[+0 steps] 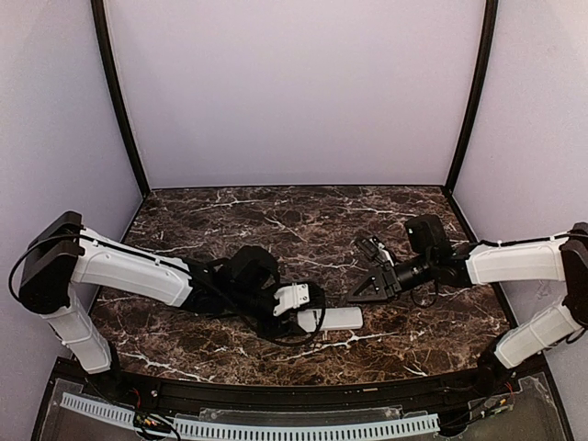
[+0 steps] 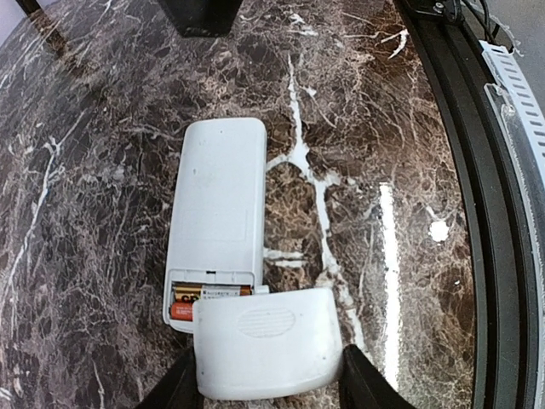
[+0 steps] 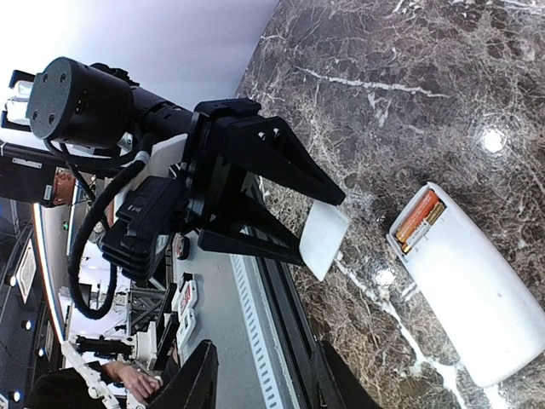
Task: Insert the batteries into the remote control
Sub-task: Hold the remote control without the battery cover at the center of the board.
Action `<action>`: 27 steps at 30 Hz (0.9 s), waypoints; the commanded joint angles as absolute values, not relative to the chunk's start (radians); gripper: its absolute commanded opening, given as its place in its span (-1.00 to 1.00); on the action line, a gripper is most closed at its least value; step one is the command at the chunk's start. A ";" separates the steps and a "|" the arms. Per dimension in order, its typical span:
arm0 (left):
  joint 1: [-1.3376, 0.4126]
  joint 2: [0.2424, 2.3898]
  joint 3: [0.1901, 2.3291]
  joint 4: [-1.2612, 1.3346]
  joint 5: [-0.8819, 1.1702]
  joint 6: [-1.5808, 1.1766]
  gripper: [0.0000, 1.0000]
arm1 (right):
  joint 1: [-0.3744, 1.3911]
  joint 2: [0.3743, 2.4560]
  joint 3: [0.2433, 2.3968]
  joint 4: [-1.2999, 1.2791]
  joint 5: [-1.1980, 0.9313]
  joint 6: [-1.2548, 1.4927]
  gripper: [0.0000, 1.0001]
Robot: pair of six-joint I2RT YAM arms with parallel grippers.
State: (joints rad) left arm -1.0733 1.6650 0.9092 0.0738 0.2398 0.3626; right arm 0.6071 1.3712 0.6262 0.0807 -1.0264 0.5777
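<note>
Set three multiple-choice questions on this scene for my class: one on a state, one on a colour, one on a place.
1. The remote control's battery bay is: A. covered; B. open and empty; C. open with batteries inside.
2. The clearest battery casing looks: A. blue; B. orange; C. green.
3. The battery cover is: A. between the left gripper's jaws; B. clipped onto the bay; C. under the remote control.
Answers: C, the left wrist view shows batteries in the uncovered bay. B, orange shows in both wrist views. A, the dark jaws flank the cover on both sides.
</note>
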 commanded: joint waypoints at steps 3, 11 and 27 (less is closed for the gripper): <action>-1.043 1.719 0.947 0.059 0.294 0.360 -0.39 | 0.603 1.409 0.603 0.118 -1.001 0.580 -0.27; -1.034 1.784 1.010 0.006 0.301 0.401 -0.40 | 0.604 1.456 0.613 0.119 -1.004 0.575 -0.36; -0.996 1.834 1.048 -0.036 0.346 0.458 -0.38 | 0.616 1.528 0.640 0.121 -1.013 0.569 -0.74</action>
State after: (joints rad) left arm -1.0077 1.8259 1.0264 0.0040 0.3141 0.4313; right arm 0.6086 1.5051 0.6174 0.1043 -1.0096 0.5808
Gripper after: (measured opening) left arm 0.507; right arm 0.131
